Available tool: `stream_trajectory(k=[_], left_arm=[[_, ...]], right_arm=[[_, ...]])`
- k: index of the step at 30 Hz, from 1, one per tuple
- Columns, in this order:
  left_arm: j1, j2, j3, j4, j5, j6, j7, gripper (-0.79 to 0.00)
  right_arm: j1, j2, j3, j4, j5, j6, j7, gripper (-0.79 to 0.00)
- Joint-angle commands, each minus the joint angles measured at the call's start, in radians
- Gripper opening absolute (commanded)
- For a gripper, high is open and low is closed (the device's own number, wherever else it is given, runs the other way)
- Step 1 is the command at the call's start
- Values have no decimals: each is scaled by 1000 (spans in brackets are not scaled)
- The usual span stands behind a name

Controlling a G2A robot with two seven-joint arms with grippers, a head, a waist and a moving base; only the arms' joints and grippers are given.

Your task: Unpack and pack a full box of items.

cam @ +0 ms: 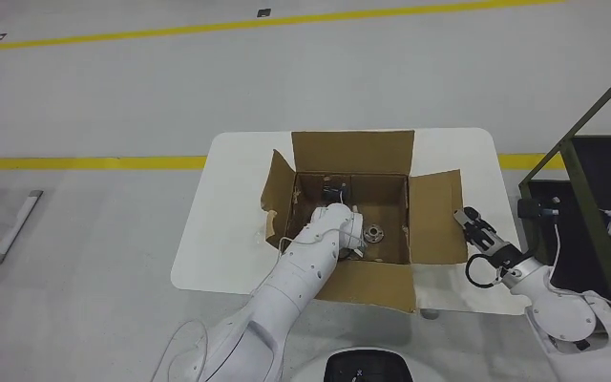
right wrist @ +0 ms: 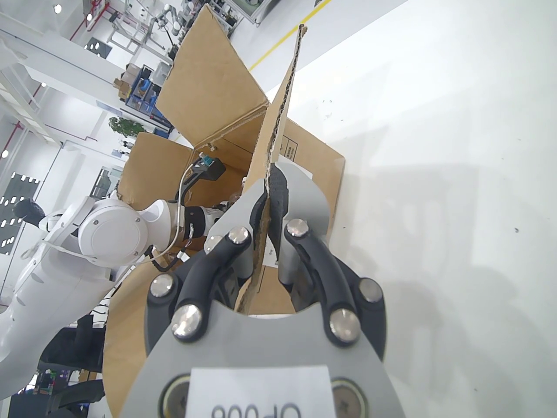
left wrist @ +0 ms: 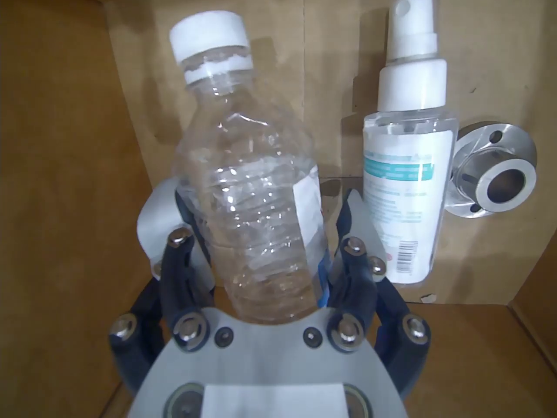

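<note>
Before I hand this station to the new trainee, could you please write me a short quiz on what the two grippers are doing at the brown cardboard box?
1. True or false: the left gripper is shut on the clear plastic water bottle with a white cap inside the brown cardboard box.
2. What is the right gripper clamped on? A) a roll of tape B) a side flap of the box C) a metal can
3. Fill in: beside the spray bottle with a white nozzle, on the side away from the water bottle, lies a silver metal ____.

Key: 1 false; 2 B; 3 flange.
</note>
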Motion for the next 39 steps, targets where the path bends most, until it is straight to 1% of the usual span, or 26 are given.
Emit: stream_trajectory(k=[1, 6, 10, 13, 16, 18, 19, 20, 21, 22, 23, 24, 25, 26, 28, 33, 34, 35, 36, 37, 38, 39], left_arm=[[-2, -3, -5, 4, -4, -3, 9, -785], [-6, -6, -18, -12, 0, -12, 17, -785], [-3, 1, -35, -65, 13, -15, 6, -785], [7, 14, -53, -137, 35, -13, -22, -785], [27, 33, -78, -238, 75, -3, -52, -785], [48, 48, -104, -321, 100, 11, -80, -785], [60, 56, -118, -371, 115, 12, -95, -785], [76, 65, -132, -418, 131, 11, -111, -785], [93, 74, -149, -469, 146, 12, -127, -785], [112, 84, -168, -522, 159, 10, -143, -785], [133, 93, -188, -572, 169, 7, -158, -785], [152, 102, -207, -625, 186, -1, -173, -785], [172, 110, -224, -674, 205, -10, -189, -785], [191, 118, -239, -723, 231, -17, -202, -785], [225, 133, -271, -806, 290, -18, -240, -785], [292, 156, -342, -998, 349, -74, -298, -785], [302, 159, -354, -1032, 355, -86, -307, -785], [311, 162, -365, -1065, 360, -97, -315, -785], [318, 165, -375, -1096, 369, -109, -324, -785], [324, 167, -384, -1127, 381, -120, -329, -785], [332, 169, -394, -1155, 385, -128, -337, -785], [335, 171, -403, -1184, 398, -139, -343, -785]], right_arm=[[1, 0, 1, 1, 0, 0, 1, -785], [6, 3, 24, 1, 6, 0, 1, -785], [13, 7, 55, 5, 7, 0, -2, -785], [18, 9, 77, 9, 5, -2, -2, -785], [21, 12, 98, 15, 7, -3, -2, -785], [22, 13, 108, 21, 9, -1, -4, -785], [23, 13, 110, 24, 10, 0, -3, -613], [24, 14, 114, 25, 11, 0, -4, -526], [24, 14, 117, 26, 12, -1, -5, -502], [24, 14, 121, 27, 13, -1, -8, -443], [24, 15, 126, 27, 14, -1, -10, -363], [24, 16, 135, 26, 10, 0, -17, -123], [23, 16, 143, 24, 5, 2, -24, -18], [22, 16, 153, 19, 7, 4, -35, 0], [15, 18, 175, 1, -9, 10, -55, 0], [-23, 20, 223, -98, -55, 4, -112, 0], [-33, 20, 228, -125, -68, -5, -118, -89], [-45, 20, 233, -155, -86, -14, -127, -465], [-57, 20, 235, -183, -102, -22, -133, -536], [-68, 19, 233, -210, -107, -31, -139, -742], [-79, 19, 231, -234, -116, -36, -138, -785], [-87, 19, 224, -262, -134, -46, -133, -785]])
